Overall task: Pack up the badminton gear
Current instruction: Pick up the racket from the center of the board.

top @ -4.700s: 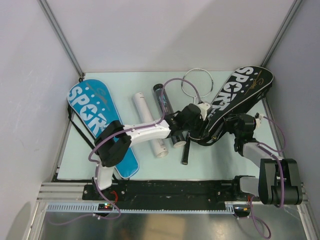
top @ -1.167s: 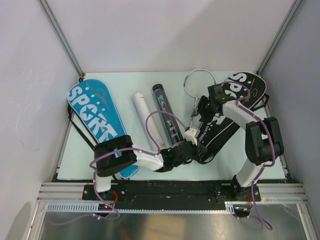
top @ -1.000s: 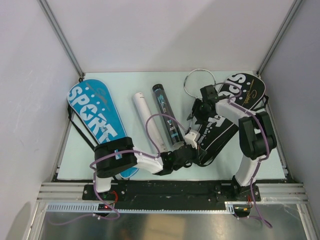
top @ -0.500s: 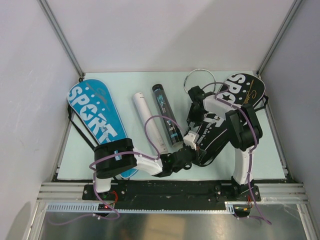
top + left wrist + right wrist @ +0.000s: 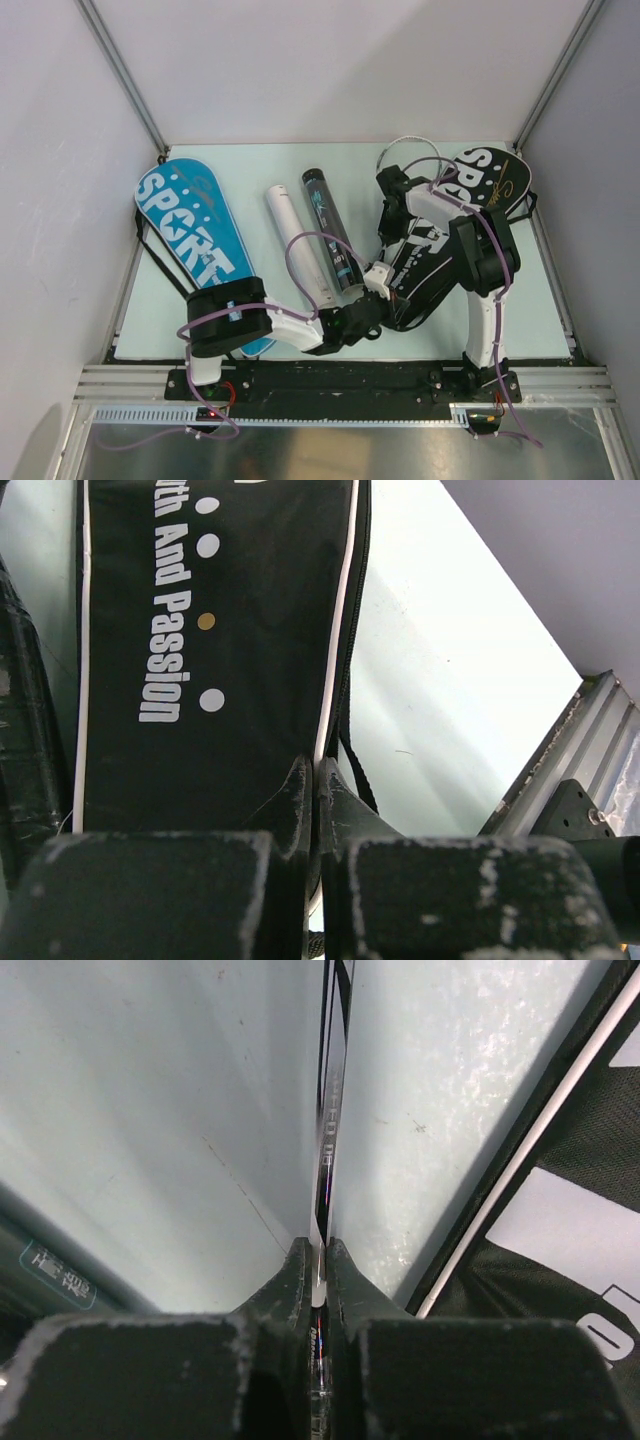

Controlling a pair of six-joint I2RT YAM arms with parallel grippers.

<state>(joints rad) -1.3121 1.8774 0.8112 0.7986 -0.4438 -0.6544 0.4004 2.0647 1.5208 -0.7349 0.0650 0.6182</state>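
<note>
The black "SPORT" racket cover (image 5: 462,225) lies slanted at the right of the table. My left gripper (image 5: 384,286) is shut on its white-piped edge (image 5: 335,670) near the narrow lower end, as the left wrist view (image 5: 315,772) shows. A thin silver-framed racket has its head (image 5: 401,146) poking out at the cover's upper left. My right gripper (image 5: 387,228) is shut on the racket's thin shaft (image 5: 333,1080), jaws tight around it (image 5: 317,1252), just left of the cover (image 5: 570,1190). A black tube (image 5: 335,235) and a white tube (image 5: 300,248) lie in the middle.
The blue "SPORT" cover (image 5: 190,232) lies at the far left, partly under my left arm. A metal rail (image 5: 340,380) runs along the near edge, seen too in the left wrist view (image 5: 590,750). Walls enclose the table on three sides.
My right gripper has closed on the racket shaft and shifted slightly left. The racket head shows less than before. My left gripper has closed on the cover's edge.
</note>
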